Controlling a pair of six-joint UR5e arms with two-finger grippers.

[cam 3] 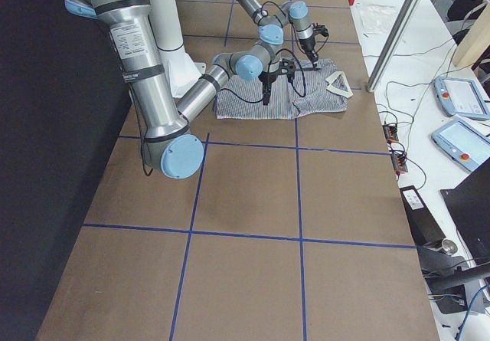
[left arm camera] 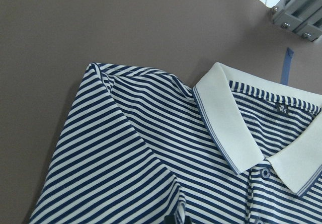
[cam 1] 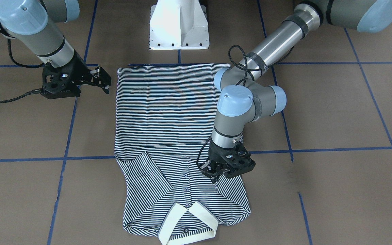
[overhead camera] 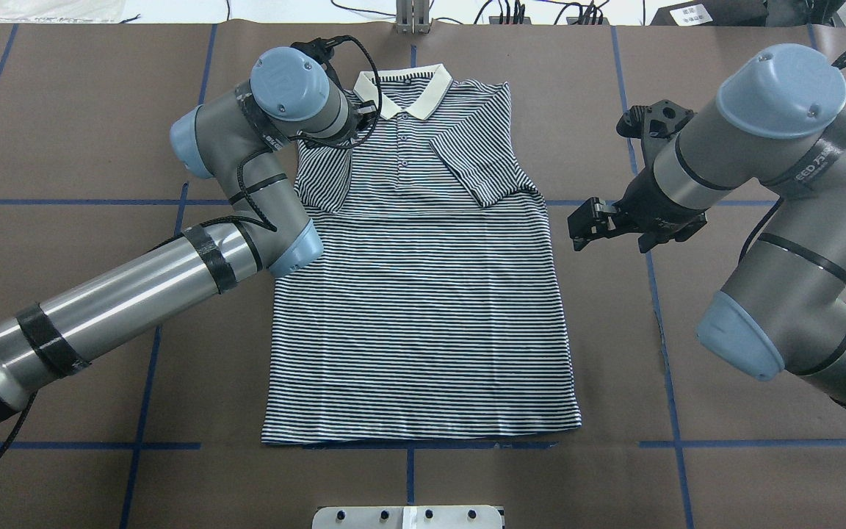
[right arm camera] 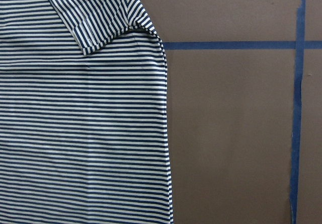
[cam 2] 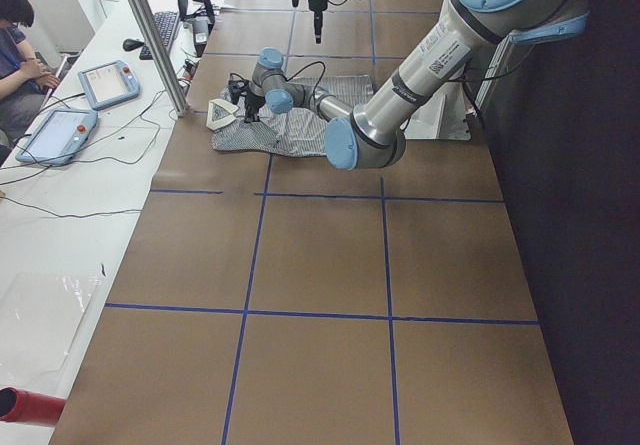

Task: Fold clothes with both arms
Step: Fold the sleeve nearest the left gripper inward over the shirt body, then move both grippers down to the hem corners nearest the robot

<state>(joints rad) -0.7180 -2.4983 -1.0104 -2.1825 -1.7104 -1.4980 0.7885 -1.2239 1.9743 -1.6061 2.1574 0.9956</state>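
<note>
The striped polo shirt (cam 1: 162,112) lies flat on the brown table, its cream collar (overhead camera: 408,84) on the side far from the robot. Both sleeves are folded in over the chest. My left gripper (cam 1: 213,174) points down at the tip of the folded left sleeve (overhead camera: 324,176), beside the placket, and looks shut on that sleeve edge. In the left wrist view I see the collar (left arm camera: 226,118) and a dark fingertip at the bottom edge. My right gripper (cam 1: 103,80) hangs open and empty above bare table, off the shirt's right side (right arm camera: 75,133).
The white pedestal base (cam 1: 179,27) stands at the robot's edge of the table, just behind the hem. Blue tape lines (cam 1: 335,149) grid the brown surface. A person (cam 2: 18,45) sits at a side bench with tablets (cam 2: 105,83), behind a metal post (cam 2: 150,35).
</note>
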